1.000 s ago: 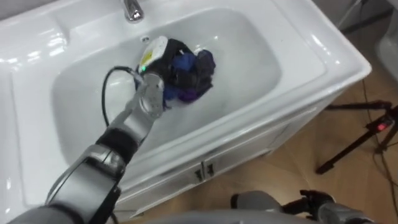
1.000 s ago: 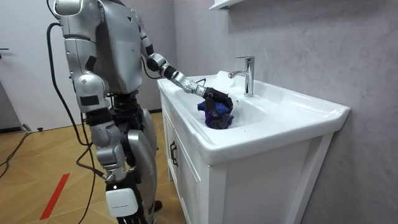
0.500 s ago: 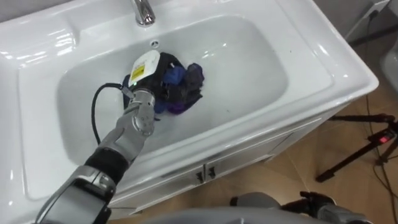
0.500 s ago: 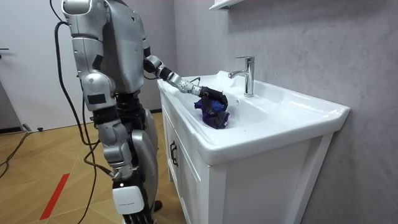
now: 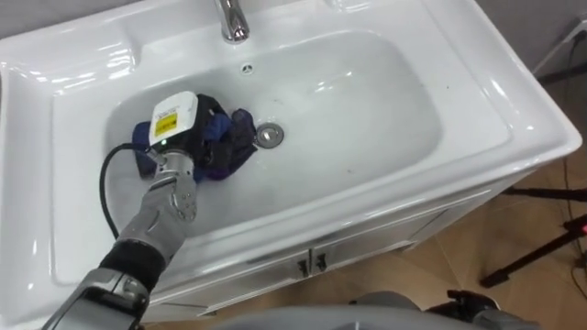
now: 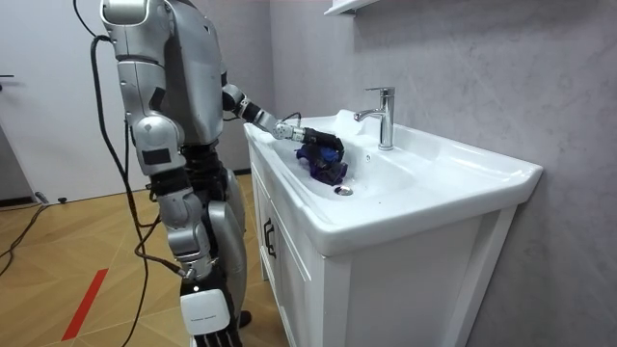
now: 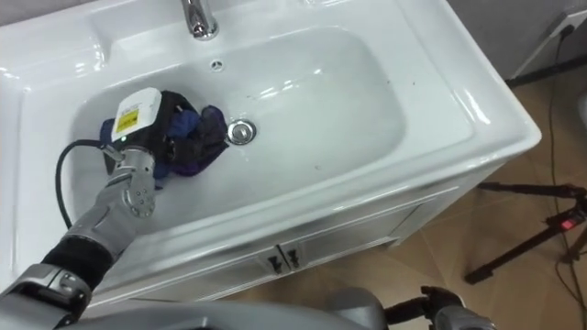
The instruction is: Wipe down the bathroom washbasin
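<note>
A white basin (image 5: 514,119) is set in a white vanity, and I stand at its front. Down in the bowl's left part my left hand (image 5: 179,124) rests on a crumpled blue and purple cloth (image 5: 229,151), its fingers curled into the cloth. The cloth lies just left of the metal drain (image 5: 268,137), which shows bare. In the room view the left hand (image 6: 313,143) reaches over the rim onto the cloth (image 6: 328,169). A dark part of my right hand (image 5: 472,307) sits at the bottom edge, low beside the cabinet.
A chrome faucet (image 5: 232,18) stands at the back rim of the basin, close to the wall. Cabinet doors with small handles (image 5: 310,264) are under the basin. Black tripod legs (image 5: 541,257) stand on the wood floor to my right.
My left hand has dragged the cloth from the middle of the bowl toward my left, uncovering the drain. The head camera has shifted as well.
</note>
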You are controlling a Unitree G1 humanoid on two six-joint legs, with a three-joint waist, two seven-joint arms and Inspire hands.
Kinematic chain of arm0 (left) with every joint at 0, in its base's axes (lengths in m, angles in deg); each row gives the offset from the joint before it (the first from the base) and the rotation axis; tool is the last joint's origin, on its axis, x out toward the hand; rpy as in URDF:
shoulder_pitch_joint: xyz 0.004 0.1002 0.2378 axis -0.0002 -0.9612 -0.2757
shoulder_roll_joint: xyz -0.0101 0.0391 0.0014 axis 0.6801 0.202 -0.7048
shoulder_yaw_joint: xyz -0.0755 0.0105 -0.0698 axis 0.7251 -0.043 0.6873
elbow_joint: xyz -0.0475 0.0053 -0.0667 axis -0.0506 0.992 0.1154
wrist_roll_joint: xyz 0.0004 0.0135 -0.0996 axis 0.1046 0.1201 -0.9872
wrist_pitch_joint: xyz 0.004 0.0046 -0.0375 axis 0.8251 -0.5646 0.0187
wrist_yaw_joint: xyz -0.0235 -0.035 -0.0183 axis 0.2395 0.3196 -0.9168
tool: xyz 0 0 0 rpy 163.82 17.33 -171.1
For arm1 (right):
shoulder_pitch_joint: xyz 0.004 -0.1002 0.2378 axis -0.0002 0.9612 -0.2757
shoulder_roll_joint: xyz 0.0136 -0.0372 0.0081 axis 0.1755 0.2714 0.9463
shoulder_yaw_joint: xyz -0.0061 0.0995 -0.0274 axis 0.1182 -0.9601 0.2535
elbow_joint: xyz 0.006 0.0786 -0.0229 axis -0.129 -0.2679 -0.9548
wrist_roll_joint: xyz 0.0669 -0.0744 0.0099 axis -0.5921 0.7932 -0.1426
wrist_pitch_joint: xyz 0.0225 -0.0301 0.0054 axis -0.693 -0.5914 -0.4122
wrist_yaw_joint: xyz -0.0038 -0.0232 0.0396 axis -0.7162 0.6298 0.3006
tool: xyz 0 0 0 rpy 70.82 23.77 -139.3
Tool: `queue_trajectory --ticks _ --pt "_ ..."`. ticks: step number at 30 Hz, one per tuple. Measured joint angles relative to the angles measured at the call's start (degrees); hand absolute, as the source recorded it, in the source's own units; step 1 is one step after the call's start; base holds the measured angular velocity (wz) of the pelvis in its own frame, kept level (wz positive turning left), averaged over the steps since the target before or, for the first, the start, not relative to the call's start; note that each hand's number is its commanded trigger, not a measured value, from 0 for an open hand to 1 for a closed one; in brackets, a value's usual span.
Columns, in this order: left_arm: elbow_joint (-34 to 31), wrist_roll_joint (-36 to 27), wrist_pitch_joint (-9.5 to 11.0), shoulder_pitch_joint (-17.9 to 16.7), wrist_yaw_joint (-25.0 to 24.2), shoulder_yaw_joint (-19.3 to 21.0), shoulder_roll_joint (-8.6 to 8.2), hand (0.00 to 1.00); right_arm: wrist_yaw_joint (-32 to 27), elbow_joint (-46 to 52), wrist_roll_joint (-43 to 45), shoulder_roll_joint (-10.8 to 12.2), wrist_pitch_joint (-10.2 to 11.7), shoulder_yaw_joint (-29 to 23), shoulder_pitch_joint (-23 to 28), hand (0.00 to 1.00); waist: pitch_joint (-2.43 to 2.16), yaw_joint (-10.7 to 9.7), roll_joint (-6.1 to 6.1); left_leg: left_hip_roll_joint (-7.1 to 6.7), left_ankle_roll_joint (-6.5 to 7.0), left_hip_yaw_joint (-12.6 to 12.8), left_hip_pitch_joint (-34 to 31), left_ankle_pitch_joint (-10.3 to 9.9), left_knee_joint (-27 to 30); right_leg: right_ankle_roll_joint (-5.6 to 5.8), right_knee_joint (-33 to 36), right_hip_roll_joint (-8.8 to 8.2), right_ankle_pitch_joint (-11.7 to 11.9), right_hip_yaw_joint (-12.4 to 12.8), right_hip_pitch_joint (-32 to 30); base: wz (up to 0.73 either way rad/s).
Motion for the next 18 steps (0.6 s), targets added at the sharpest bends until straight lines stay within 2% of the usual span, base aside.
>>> queue_trajectory --ticks 4,15,18 --pt "-0.7 2.24 0.0 0.0 3.27 0.86 0.11 1.0 -0.04 -0.02 0.02 -0.32 -0.74 0.01 0.21 0.0 -0.13 1.11 0.37 -0.03 -0.02 -0.48 -0.06 0.01 0.11 -0.05 0.0 -0.05 -0.03 -0.3 0.08 0.0" --pt "-0.71 3.7 0.14 -1.57 7.21 5.18 0.42 1.0 -1.68 0.03 0.08 -0.24 -0.92 -2.14 0.62 0.0 -0.04 1.36 1.44 -0.09 -0.05 -0.58 0.63 0.01 0.09 -0.16 0.0 -0.14 -0.29 -0.63 1.02 0.01" --pt "-2.81 4.8 0.07 -1.89 7.2 6.82 0.5 1.0 -1.97 0.66 2.15 -0.25 -0.95 -2.84 1.06 0.0 0.09 1.34 1.82 -0.11 -0.06 -0.58 0.5 0.01 0.09 -0.16 -0.03 -0.15 -0.31 -0.62 0.93 0.0"
